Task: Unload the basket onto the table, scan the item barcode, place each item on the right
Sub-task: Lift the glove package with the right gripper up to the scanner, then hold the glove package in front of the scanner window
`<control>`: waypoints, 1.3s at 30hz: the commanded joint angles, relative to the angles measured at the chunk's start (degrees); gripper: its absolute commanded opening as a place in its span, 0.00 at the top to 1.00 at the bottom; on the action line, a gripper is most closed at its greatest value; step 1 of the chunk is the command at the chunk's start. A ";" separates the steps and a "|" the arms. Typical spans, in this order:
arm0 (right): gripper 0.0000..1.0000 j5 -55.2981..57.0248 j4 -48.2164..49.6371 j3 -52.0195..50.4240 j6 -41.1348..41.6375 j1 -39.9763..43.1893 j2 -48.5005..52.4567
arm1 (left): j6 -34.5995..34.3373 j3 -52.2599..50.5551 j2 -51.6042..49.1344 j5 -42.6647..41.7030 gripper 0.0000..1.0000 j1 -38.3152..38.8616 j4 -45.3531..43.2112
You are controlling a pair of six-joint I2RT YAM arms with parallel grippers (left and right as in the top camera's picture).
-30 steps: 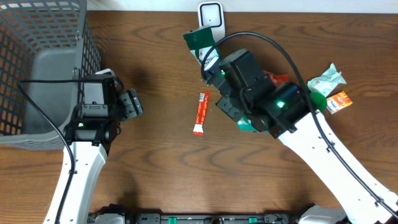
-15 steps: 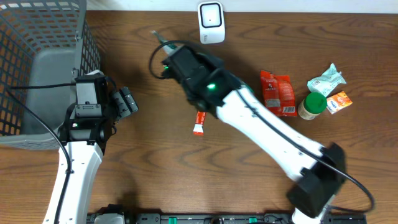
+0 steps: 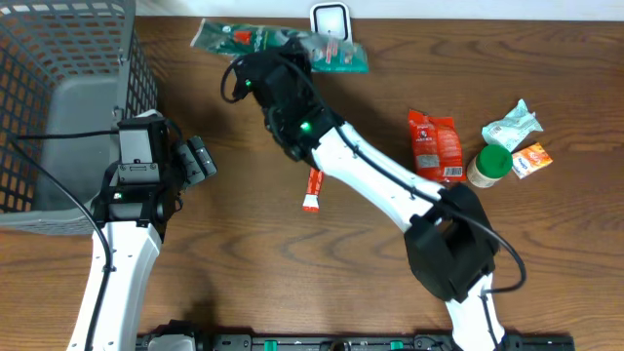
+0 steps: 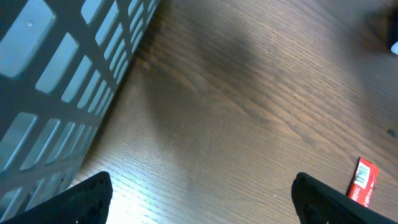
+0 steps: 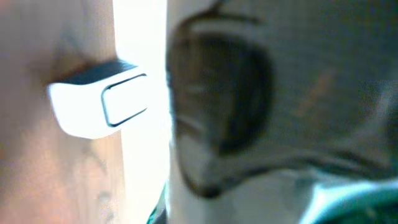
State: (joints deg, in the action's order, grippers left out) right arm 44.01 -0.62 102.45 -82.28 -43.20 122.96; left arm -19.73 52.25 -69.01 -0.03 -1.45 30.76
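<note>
At the far edge of the surface (image 3: 244, 253), the right gripper (image 3: 265, 60) has its jaws clenched on a green packet (image 3: 229, 37), blurred, its end crossing just before the white scanner (image 3: 330, 19). Beside the basket (image 3: 58, 107), the left gripper (image 3: 203, 161) hovers, jaws released. A red sachet (image 3: 313, 185) lies mid-surface.

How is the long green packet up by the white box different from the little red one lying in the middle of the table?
The green packet is much bigger than the red sachet. The green packet is pinched in the right gripper beside the scanner; the red sachet lies alone on the table. From above, the green packet stretches sideways, while the red sachet points nearly up and down. Both are flat wrappers.
</note>
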 commanded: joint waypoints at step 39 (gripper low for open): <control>0.99 -19.02 17.75 15.02 7.34 9.14 28.24 | -0.74 0.11 -0.22 0.74 0.07 -0.35 0.07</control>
State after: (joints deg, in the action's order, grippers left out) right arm 26.09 17.12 116.22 -81.45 -34.79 150.54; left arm -19.73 52.25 -69.01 -0.01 -1.45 30.70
